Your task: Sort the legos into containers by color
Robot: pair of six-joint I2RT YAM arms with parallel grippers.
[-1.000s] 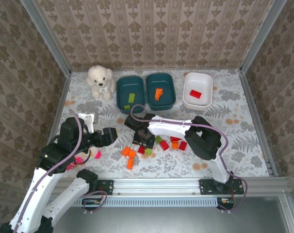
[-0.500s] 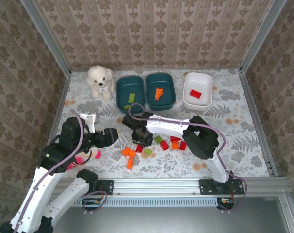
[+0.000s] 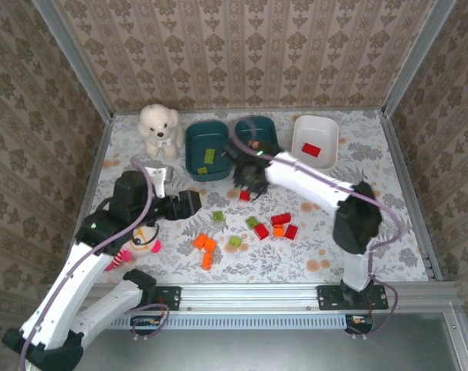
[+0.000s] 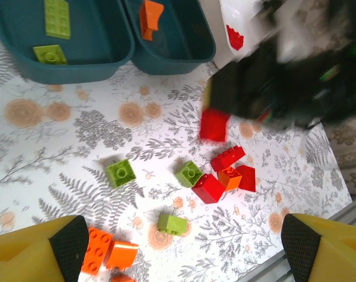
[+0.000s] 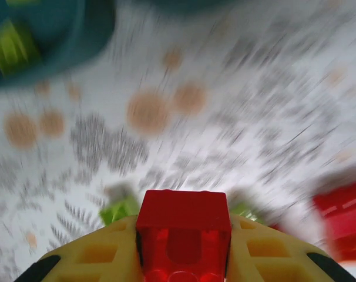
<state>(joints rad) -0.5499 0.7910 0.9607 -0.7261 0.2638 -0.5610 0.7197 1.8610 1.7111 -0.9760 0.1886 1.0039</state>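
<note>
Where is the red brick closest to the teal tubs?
The red brick is clamped in the right gripper, mid-table in the top view, just in front of the teal tub holding an orange brick.

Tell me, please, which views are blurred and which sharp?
Right wrist: the table and tub smear with motion, while the red brick is crisp. Left wrist: the right arm is a dark blur, loose bricks sharp. Top external: sharp throughout.

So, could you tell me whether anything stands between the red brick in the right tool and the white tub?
Nothing clearly does. The right tool holds the red brick by the teal tub with the orange brick, whose near right corner lies close to the straight line to the white tub.
</note>
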